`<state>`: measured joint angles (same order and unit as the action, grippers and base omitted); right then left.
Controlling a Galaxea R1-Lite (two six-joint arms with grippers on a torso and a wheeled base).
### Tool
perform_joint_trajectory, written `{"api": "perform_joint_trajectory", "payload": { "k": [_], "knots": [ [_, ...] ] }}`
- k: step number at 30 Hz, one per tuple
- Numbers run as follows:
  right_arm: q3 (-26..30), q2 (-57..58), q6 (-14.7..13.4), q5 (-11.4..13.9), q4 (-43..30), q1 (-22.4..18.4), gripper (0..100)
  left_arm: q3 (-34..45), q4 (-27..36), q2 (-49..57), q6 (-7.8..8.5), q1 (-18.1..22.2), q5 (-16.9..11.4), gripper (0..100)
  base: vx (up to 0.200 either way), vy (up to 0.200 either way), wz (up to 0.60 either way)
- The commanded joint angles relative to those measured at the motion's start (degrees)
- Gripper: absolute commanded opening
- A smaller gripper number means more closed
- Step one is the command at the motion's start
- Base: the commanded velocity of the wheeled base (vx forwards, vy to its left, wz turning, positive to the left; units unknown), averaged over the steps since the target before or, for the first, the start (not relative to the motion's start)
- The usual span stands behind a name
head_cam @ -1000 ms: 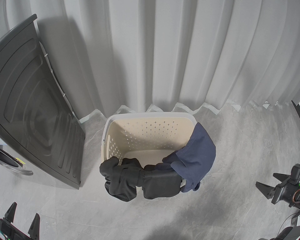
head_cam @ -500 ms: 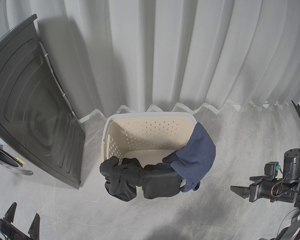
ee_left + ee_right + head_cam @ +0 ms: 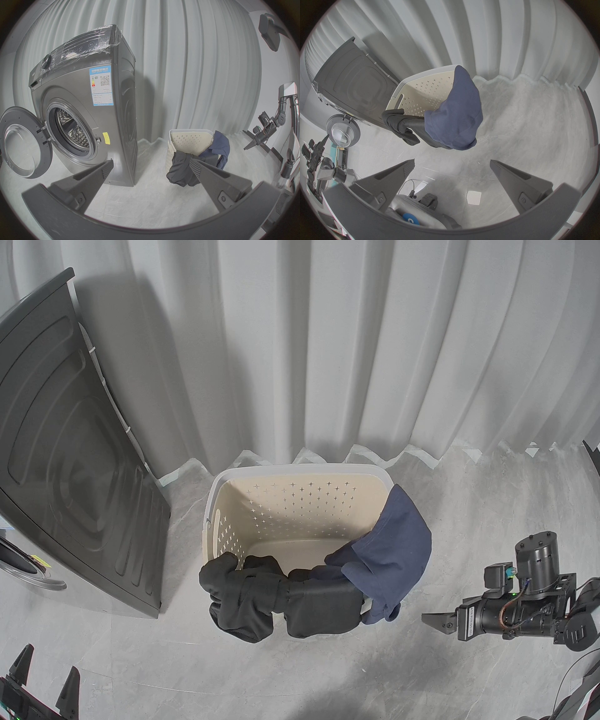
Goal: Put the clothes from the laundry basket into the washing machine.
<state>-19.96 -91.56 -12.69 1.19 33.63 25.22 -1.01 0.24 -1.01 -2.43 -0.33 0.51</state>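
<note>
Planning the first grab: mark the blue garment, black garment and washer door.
dark blue cloth garment [image 3: 394, 546], head view, draped middle
black cloth garment [image 3: 312, 609], head view, hanging front
round grey washer door [image 3: 19, 146], left wrist view, window

The head camera looks steeply down from high over the floor [image 3: 312, 677], with the laundry basket [image 3: 300, 469] central, well ahead of the left gripper [image 3: 50, 659] and near in front of the right gripper [image 3: 431, 618]. The left wrist camera sits low behind its own gripper and faces level across the floor, the washing machine [image 3: 93, 103] close ahead and the basket farther ahead. The right wrist camera, raised behind its own gripper, tilts down at the basket close ahead with the machine beyond; all three views share basket and machine.
</note>
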Motion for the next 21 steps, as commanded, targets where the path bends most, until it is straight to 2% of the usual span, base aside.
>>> {"api": "perform_joint_trajectory", "payload": {
  "k": [1, 3, 21],
  "knots": [
    [-2.19, -4.15, -0.67, -0.23, -0.06, 1.06, 100, 0.84, 0.02, 0.75, -0.04, -0.02, 0.02, 100, 0.0, 0.0, 0.0],
    [-3.69, -6.96, -1.99, -0.4, 0.03, 1.94, 100, 0.84, 0.02, 0.75, -0.04, -0.02, 0.02, 100, 0.0, 0.0, 0.0],
    [-12.39, -18.39, -2.08, -0.58, 0.2, 2.38, 100, 0.84, 0.02, 0.75, -0.12, -0.02, 0.02, 100, 0.0, 0.0, 0.0]
  ]
}}
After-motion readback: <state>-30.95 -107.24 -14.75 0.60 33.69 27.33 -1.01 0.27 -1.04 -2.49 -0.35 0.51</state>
